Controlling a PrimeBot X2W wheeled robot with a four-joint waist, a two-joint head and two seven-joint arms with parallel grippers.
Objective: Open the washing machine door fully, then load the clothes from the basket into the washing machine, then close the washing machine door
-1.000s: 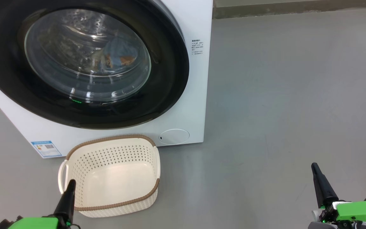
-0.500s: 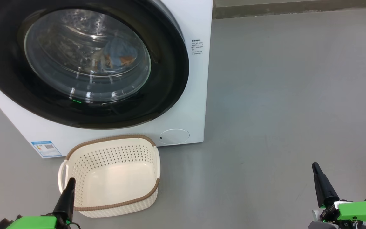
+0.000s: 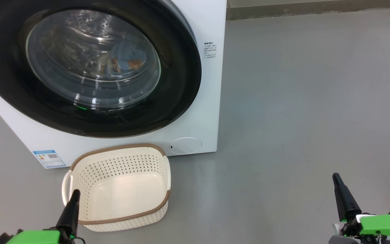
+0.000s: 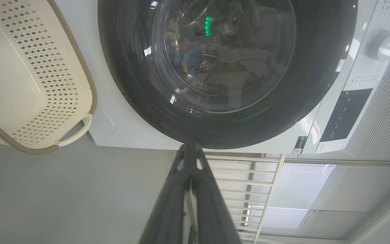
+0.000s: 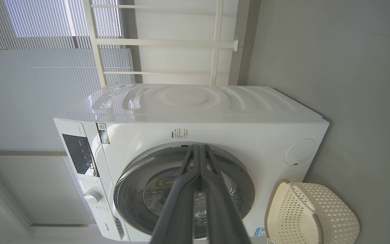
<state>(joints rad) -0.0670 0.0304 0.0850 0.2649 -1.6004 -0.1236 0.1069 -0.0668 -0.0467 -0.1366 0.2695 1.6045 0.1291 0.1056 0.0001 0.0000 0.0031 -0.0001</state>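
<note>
Grey floor [image 3: 300, 101], blinds [image 5: 29, 84] behind. 1 washing machine [image 3: 212, 112], door [image 3: 181, 84] shut; clothes [image 3: 127, 57] w/ bear print in drum, seen thru glass. 1 basket [image 3: 120, 149] on floor just in front of machine, bare bottom showing. L gripper [image 3: 76, 193] by basket's near-left corner, R gripper [image 3: 334, 176] well apart; both pinched closed, holding nothing.
</note>
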